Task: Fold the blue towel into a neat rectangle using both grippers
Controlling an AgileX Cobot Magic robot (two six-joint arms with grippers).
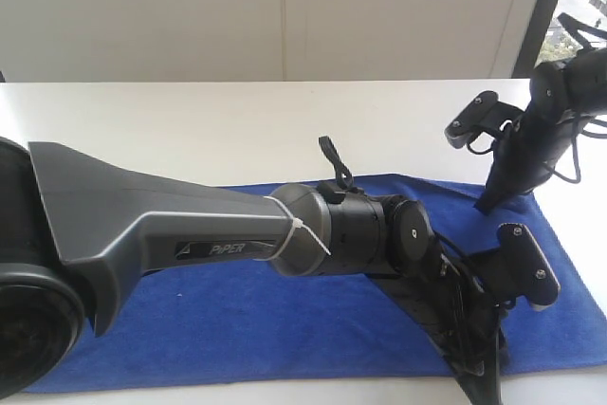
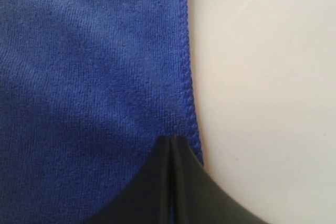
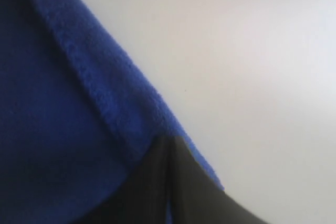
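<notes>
One pinch, zero folds so far. Nearest, left arm (image 1: 142,225), big and grey, blocking a wide strip of the outside view. Just past it, left gripper (image 2: 172,141), jaws pressed tight together, tips down on the near hem of the blue towel (image 1: 237,320), seemingly nipping a bit of cloth there. Towel itself spread out long and flat on the white table (image 1: 190,120), one layer only, a crease along the far edge near the right end. Farther back, right gripper (image 1: 487,204), also squeezed closed, down at the far edge near the right end, with a thin sliver of blue showing between its jaws up close, but probably holding nothing yet. Done: left grab, most likely. Left to do: right grab, lifting the held edges, bringing one side over onto the other, laying it down, smoothing, maybe folding again for a neat rectangle. Hard to tell: amount of cloth inside the left pinch, with black tips covering the spot. Cut off or hidden: towel's left end partly behind the arm, its right corner at the picture's side, left tips at the bottom border of the outside view. Right wrist picture soft and blurry.
</notes>
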